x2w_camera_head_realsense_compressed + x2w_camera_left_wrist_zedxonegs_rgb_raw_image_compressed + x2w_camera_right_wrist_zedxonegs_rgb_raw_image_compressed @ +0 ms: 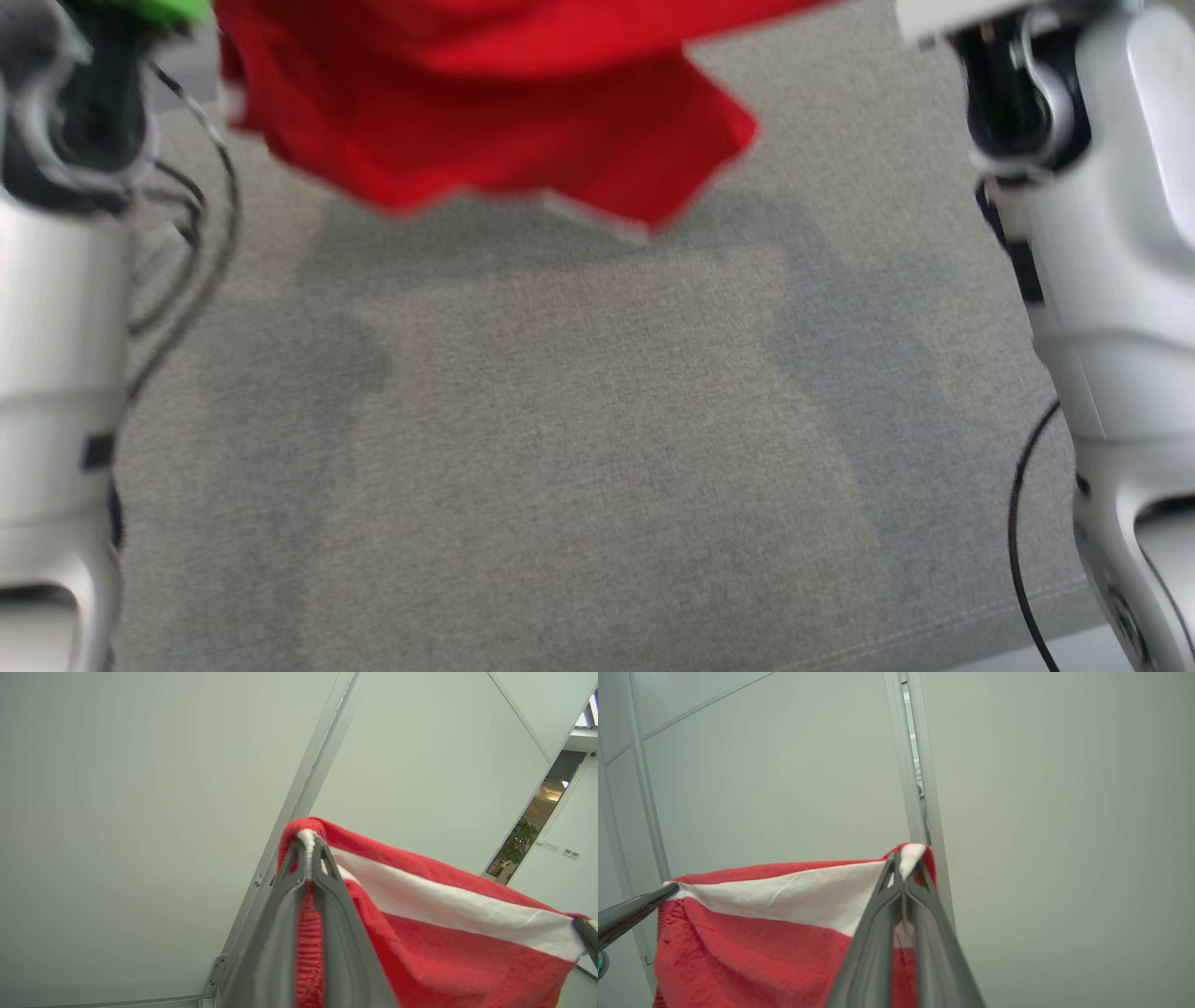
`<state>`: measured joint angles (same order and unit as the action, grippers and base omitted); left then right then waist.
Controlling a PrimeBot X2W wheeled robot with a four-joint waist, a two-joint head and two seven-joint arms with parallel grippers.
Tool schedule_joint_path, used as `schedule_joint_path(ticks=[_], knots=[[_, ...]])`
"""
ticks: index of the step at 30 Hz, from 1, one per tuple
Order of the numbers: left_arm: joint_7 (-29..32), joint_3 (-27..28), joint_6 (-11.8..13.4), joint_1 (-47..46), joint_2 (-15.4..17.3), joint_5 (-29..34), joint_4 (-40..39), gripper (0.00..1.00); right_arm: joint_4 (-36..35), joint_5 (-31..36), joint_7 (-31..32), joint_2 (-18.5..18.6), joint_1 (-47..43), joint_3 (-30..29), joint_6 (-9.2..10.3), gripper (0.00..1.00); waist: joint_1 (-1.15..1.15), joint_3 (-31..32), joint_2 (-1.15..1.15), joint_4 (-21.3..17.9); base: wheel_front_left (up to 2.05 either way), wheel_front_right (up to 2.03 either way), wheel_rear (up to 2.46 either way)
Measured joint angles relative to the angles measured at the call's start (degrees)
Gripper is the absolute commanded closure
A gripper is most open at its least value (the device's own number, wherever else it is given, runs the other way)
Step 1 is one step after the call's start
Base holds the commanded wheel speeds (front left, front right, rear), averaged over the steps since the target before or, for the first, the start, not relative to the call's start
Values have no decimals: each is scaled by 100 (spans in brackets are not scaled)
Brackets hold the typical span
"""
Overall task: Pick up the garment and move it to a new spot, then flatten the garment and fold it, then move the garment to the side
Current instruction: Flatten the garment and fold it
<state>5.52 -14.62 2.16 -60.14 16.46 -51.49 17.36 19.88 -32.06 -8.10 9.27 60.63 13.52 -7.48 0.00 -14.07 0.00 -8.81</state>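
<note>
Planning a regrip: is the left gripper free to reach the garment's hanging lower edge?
Probably not: the left gripper is shut on one top corner of the garment, the right gripper on the other.

Red garment (pixel 485 121) was blurred and cut off at the head view's top edge, left forearm (pixel 56 373) and right forearm (pixel 1111 280) beside the garment were cropped by the side edges
</note>
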Motion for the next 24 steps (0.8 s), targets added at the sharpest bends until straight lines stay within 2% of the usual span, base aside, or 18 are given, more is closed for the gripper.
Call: schedule_joint_path(ticks=[5,10,14,18,21,24], knots=[[-511,113,-366,-1215,223,285,855,100,758,203,-533,-419,1120,16,-1,100,0,-435,0,-203,0,0,0],[-761,19,-606,-1478,350,498,1720,100,1079,35,-664,-592,1083,581,-1,100,1,-939,0,-378,0,0,0],[-1122,83,-776,-1077,314,353,2274,100,1256,-170,-689,-633,480,976,-1,100,1,-1346,0,-469,0,0,0],[-1456,77,-909,-474,15,15,2446,100,1059,-264,-690,-643,-169,959,-1,100,1,-1672,0,-486,0,0,0],[-1592,-105,-933,127,-83,-237,2161,100,754,-248,-692,-631,-695,771,0,100,2,-1778,0,-428,0,0,0],[-1701,-316,-947,716,2,-546,1479,100,372,-154,-694,-606,-1122,668,-1,100,2,-1769,0,-350,0,0,0]])
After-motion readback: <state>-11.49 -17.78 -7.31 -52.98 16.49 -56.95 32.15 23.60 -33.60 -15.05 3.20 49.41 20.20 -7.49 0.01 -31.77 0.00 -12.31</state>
